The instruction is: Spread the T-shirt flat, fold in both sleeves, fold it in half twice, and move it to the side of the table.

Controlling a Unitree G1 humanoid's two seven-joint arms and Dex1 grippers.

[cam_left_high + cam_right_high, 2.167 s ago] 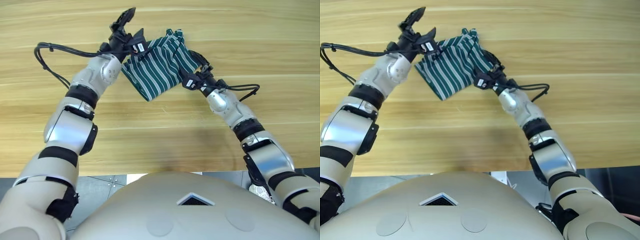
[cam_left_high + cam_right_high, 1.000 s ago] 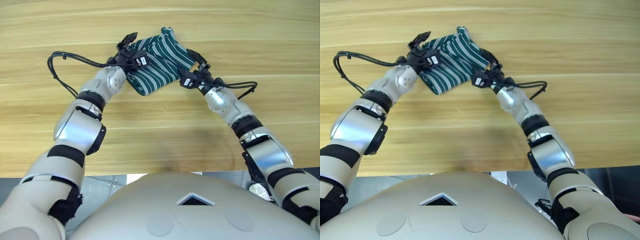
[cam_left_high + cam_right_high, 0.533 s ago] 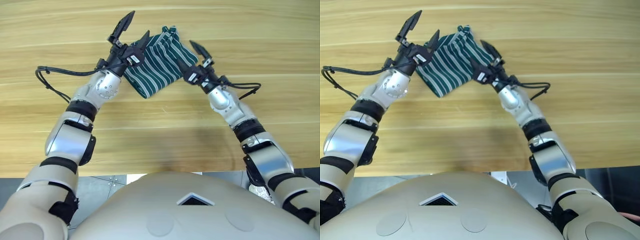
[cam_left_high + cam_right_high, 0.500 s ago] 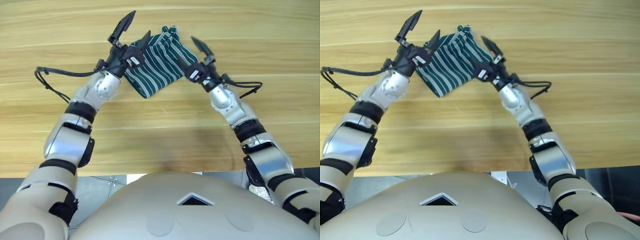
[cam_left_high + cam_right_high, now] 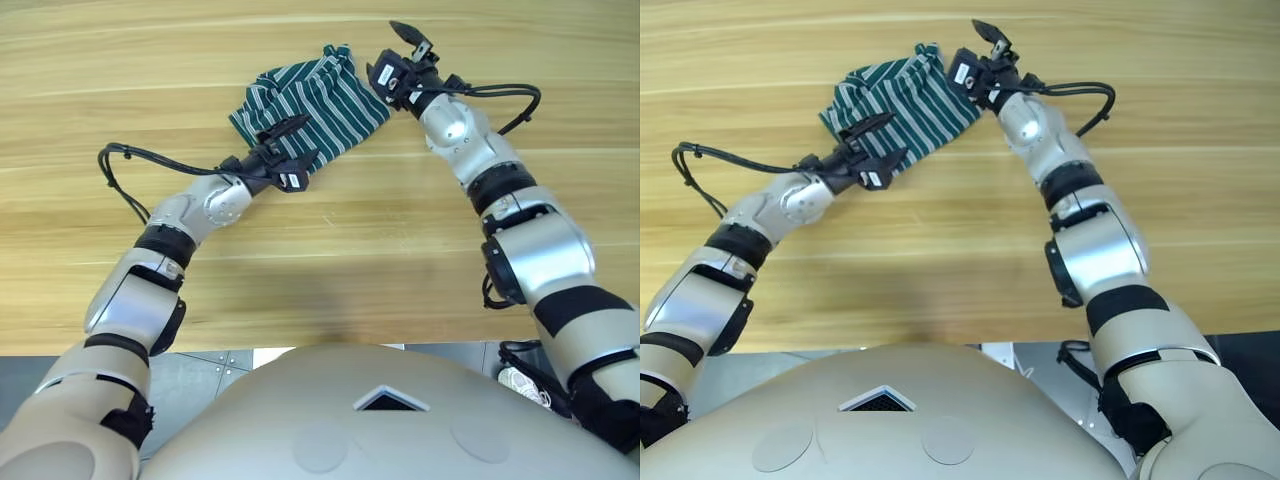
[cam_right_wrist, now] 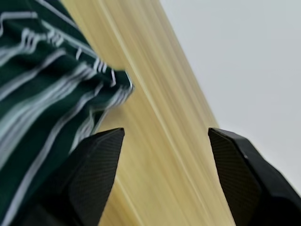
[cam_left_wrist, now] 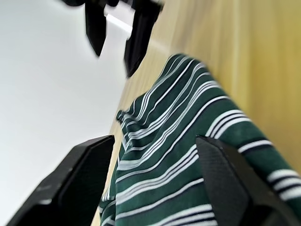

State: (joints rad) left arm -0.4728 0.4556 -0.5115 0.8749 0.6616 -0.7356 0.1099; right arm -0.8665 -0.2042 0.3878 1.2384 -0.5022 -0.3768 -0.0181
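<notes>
**Folded T-shirt on the table**

The green striped T-shirt lies folded on the far part of the wooden table. Your left gripper is at the T-shirt's near corner, with its fingers spread. Your right gripper is just beside the T-shirt's right edge, and its fingers are spread too.

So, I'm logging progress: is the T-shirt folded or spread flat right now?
Folded. The T-shirt lies on the table as a small, compact striped packet, with no sleeves sticking out.

Bare table wood surrounds the T-shirt, flanked by the left gripper and right gripper.
</notes>
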